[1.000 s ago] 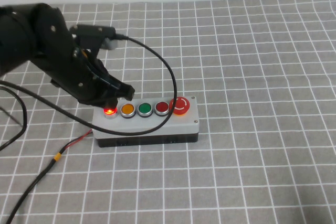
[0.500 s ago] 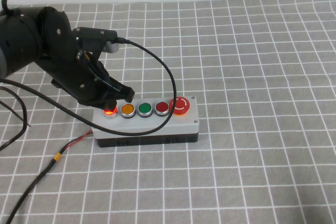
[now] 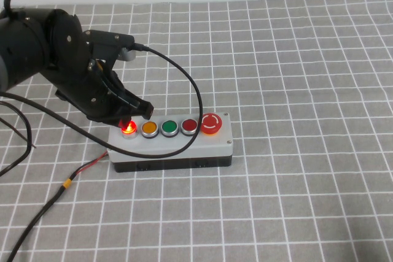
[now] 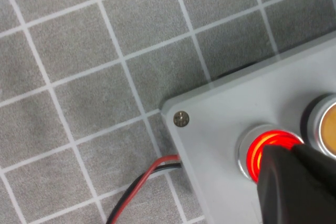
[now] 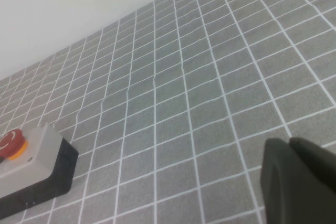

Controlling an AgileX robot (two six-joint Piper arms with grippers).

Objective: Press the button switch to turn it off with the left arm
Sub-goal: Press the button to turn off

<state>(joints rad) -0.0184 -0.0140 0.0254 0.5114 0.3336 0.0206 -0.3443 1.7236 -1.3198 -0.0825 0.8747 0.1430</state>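
The button switch (image 3: 129, 128) glows bright red at the left end of the grey five-button box (image 3: 184, 149). My left gripper (image 3: 134, 113) is shut and sits just behind and above the button, its tip at the button's far edge. In the left wrist view the shut fingertips (image 4: 286, 174) overlap part of the lit button (image 4: 256, 150), on the box's top (image 4: 220, 121). I cannot tell whether they touch it. My right gripper (image 5: 296, 179) is shut and empty above bare cloth, out of the high view.
Along the box stand an orange button (image 3: 149, 128), a green one (image 3: 169, 127), a darker red one (image 3: 189, 126) and a large red knob (image 3: 211, 123). A thick black cable (image 3: 198, 99) arcs over the box. A red and black wire (image 3: 86, 167) leaves its left end.
My left gripper has shifted slightly back and down by the button, which now shows more. The button glows red in all frames.
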